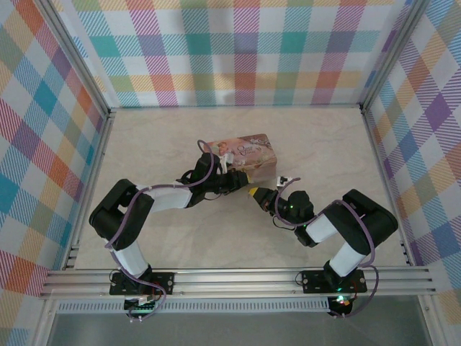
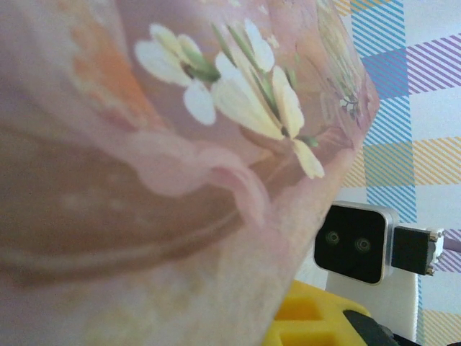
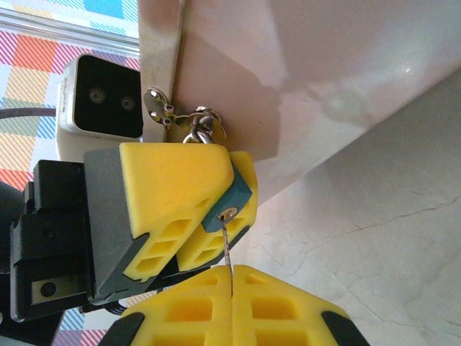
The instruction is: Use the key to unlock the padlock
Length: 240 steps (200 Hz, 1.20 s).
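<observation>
The small blue-grey metal padlock (image 3: 236,194) sits at the shiny clasp (image 3: 198,126) on the smooth pink flower tin (image 3: 324,72), and the left gripper (image 3: 220,205) has its blocky yellow fingers squeezed tight on it. The right gripper (image 3: 230,277) pinches the thin, flat silver key (image 3: 228,249) between its own yellow fingers, closed all the way. The key's tip pokes into the round keyhole in the padlock's end, above the pale, stone-look table (image 3: 374,245).

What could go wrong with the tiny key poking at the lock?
The key is thin and pinched just at its end by the right pincer, so it might slip or bend when turned. The left pincer grips only the small padlock by its sides, so it could twist loose.
</observation>
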Each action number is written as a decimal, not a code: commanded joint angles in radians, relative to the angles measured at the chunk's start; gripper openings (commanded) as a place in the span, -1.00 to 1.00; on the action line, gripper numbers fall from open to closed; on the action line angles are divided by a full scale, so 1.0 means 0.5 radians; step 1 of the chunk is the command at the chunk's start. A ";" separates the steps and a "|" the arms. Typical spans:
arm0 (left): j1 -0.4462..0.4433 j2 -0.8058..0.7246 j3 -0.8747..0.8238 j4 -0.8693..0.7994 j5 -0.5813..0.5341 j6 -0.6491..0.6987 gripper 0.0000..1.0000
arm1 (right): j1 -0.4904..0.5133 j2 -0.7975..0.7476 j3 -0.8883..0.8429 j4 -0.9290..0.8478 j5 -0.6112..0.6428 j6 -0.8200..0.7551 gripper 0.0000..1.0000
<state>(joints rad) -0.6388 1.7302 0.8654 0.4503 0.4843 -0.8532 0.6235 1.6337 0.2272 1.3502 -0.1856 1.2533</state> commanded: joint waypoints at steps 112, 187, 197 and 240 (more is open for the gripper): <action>0.011 -0.075 -0.076 0.309 0.163 -0.115 -0.68 | -0.008 -0.071 0.095 0.114 0.079 0.011 -1.00; 0.010 -0.076 -0.080 0.419 0.208 -0.198 -0.70 | -0.034 -0.062 0.107 0.114 0.101 -0.008 -1.00; 0.010 -0.081 -0.078 0.427 0.212 -0.204 -0.70 | -0.041 -0.064 0.104 0.114 0.099 -0.011 -1.00; 0.010 -0.094 -0.077 0.447 0.225 -0.223 -0.70 | -0.066 -0.080 0.117 0.116 0.072 -0.007 -1.00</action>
<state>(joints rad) -0.6247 1.7302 0.8284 0.5983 0.5137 -0.9329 0.6018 1.6146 0.2531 1.3460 -0.1612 1.2530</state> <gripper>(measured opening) 0.152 0.057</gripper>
